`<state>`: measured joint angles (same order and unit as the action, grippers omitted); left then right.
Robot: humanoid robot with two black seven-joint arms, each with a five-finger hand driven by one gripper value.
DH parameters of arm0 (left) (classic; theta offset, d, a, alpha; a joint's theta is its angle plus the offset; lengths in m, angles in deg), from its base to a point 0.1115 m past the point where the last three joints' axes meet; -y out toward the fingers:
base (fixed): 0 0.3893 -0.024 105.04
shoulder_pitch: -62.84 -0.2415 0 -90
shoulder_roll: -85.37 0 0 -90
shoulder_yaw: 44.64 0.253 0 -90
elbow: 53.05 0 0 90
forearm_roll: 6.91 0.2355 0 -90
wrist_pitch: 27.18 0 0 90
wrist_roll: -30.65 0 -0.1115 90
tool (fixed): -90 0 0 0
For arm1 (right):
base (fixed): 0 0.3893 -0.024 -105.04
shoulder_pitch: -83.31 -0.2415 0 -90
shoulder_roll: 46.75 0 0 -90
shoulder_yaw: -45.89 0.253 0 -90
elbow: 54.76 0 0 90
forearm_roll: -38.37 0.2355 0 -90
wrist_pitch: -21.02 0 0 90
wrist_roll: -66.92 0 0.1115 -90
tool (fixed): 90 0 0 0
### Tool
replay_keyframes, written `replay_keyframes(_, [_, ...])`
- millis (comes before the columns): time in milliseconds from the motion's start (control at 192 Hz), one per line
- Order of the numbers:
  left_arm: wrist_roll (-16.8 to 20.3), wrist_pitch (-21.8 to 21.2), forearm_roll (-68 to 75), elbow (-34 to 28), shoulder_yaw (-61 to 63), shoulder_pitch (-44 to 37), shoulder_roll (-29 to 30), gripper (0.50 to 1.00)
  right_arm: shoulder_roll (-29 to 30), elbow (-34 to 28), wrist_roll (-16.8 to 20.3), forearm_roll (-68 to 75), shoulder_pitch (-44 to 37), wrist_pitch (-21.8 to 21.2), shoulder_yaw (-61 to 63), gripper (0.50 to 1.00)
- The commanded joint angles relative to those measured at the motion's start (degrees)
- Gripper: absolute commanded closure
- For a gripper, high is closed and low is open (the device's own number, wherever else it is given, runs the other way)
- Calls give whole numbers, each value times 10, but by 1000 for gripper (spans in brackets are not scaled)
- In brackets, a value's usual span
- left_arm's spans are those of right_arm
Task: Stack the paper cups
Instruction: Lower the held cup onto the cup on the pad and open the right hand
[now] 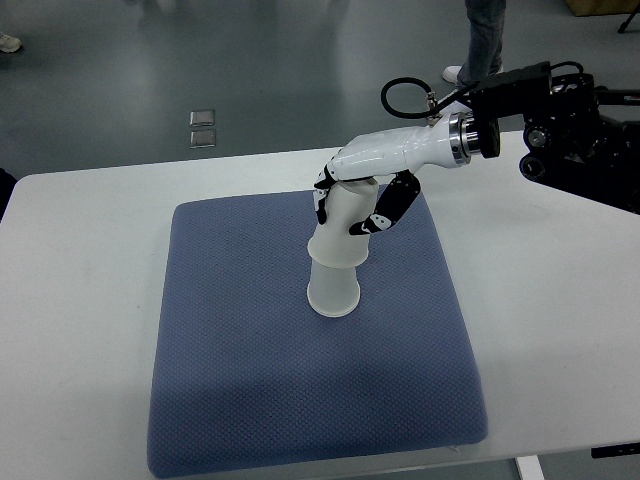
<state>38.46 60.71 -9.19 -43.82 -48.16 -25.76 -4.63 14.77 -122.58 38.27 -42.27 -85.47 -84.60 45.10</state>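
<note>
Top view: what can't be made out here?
- Top of the upper paper cup: wrapped by the right hand.
- Whether it is seated on the lower cup: unclear.
- Left arm: not in view.
- Person beyond the table: cut off by the top edge.

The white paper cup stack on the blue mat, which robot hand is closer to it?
Right. The right hand is wrapped around the upper cup of the white paper cup stack on the blue mat. The left hand is out of view.

Right arm reaches in, its hand (362,200) with fingers curled in a grasp.
</note>
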Motion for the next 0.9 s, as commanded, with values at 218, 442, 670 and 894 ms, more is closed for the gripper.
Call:
replay_keyframes(218, [0,0,0,0,0,0,0,500,6,1,0,-8,10,7,0,944])
replay_keyframes(442, [0,0,0,0,0,0,0,500,11,4,0,-17,20,17,-1,944])
replay_keyframes(670, [0,0,0,0,1,0,0,500,19,19,0,-39,29,28,-1,944])
replay_keyframes(894, [0,0,0,0,1,0,0,500,24,30,1,-44,35,37,-2,938])
